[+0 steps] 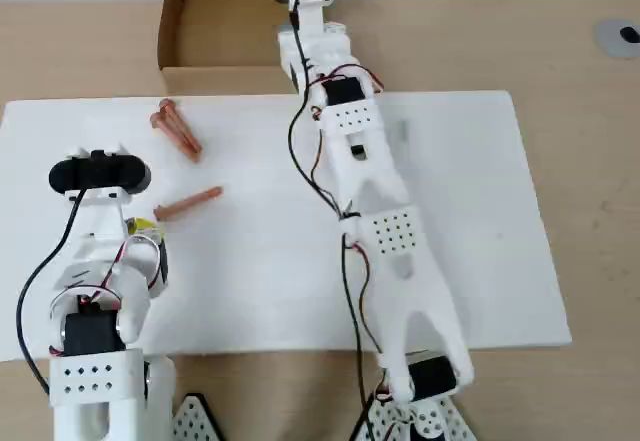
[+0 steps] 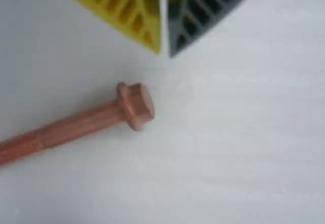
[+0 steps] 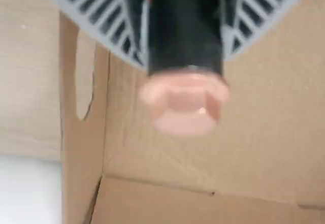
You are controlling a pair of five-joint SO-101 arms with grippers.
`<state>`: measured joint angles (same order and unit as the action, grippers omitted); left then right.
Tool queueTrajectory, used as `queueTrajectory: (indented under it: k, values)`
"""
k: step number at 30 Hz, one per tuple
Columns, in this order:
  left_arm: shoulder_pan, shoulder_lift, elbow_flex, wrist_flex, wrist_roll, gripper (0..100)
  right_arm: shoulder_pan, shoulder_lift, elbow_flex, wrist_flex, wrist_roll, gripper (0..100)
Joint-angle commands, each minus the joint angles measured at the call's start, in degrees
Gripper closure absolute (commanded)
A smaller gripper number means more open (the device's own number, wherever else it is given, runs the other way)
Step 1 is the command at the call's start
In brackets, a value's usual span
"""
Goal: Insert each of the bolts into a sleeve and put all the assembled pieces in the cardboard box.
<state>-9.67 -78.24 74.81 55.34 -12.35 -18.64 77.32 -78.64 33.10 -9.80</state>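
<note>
1 assembled piece (image 3: pixel 185 74) (black sleeve, copper-pink bolt head) is clamped in right gripper (image 3: pixel 183 56) above brown cardboard box (image 3: pixel 264 148): drop-off step, nxt move = let go inside walls. Left gripper (image 2: pixel 163 49), pinched closed & empty, hangs beside loose copper bolt (image 2: pixel 76 125).

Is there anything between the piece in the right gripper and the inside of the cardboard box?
Nothing visible does. The right gripper holds the sleeve and bolt over the open cardboard box; only bare cardboard shows beyond them.
</note>
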Motion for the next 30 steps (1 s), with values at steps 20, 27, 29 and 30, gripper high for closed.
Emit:
queueTrajectory:
  k: [20,27,29,30]
  values:
    - [-0.97,-0.13,-0.26,-0.53,-0.44,99,-0.31,-1.89,-12.0,7.21,0.26,83.5]
    - [-0.88,-0.13,-0.18,-0.53,-0.26,99,-0.31,-3.47,-16.84,14.95,0.26,83.5]
    - [-0.88,-0.13,-0.18,-0.53,-0.26,99,-0.31,-4.35,-16.84,16.53,0.26,83.5]
    - [-0.88,-0.13,-0.18,-0.53,-0.26,99,-0.31,-4.79,-16.84,17.14,0.26,83.5]
